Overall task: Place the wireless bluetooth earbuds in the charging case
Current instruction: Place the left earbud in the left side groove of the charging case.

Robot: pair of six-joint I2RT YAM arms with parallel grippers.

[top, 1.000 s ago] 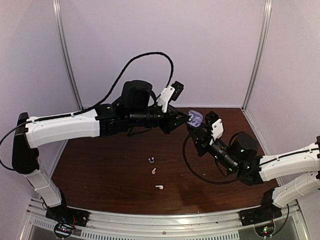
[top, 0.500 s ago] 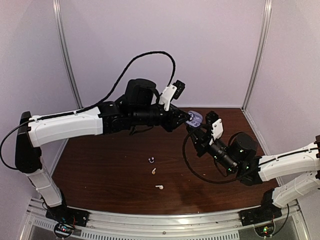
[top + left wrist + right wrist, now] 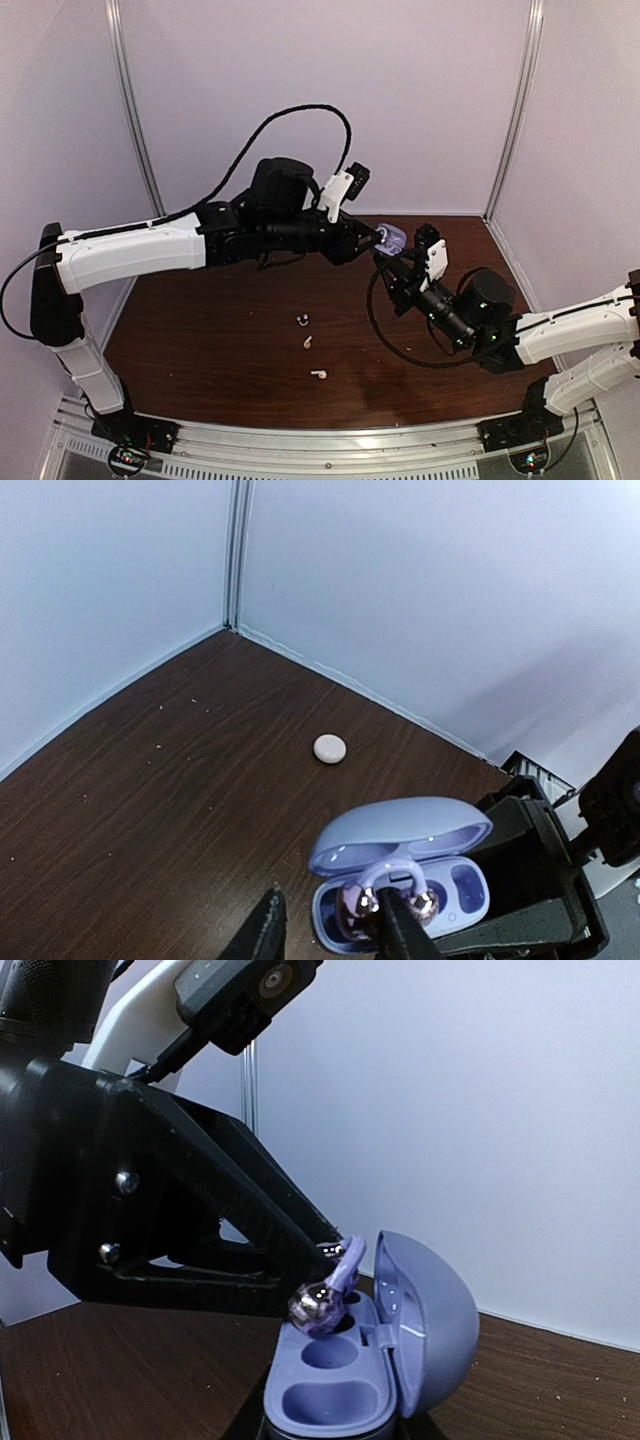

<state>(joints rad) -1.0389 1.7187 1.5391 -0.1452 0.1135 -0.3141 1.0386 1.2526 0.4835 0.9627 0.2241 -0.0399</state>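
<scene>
My right gripper (image 3: 401, 266) is shut on the open lilac charging case (image 3: 392, 238) and holds it above the table, lid up. A purple clip-shaped earbud (image 3: 388, 897) lies tilted over the case's (image 3: 420, 855) wells, half in. My left gripper (image 3: 333, 935) stands open at the case. One of its fingers (image 3: 402, 932) rests against the earbud (image 3: 328, 1298) and the other stands clear to the left. Three more earbuds lie on the table: a dark one (image 3: 303, 320), a cream one (image 3: 308, 342) and a white one (image 3: 319, 374).
A small white round object (image 3: 329, 747) lies on the brown table (image 3: 200, 340) near the back corner. White walls close in the back and both sides. The left arm's black cable (image 3: 290, 120) loops high above it.
The left arm pushed slightly forward to the case, then its jaws opened and let go of the purple earbud, which now rests on the case. The right arm barely moved.
</scene>
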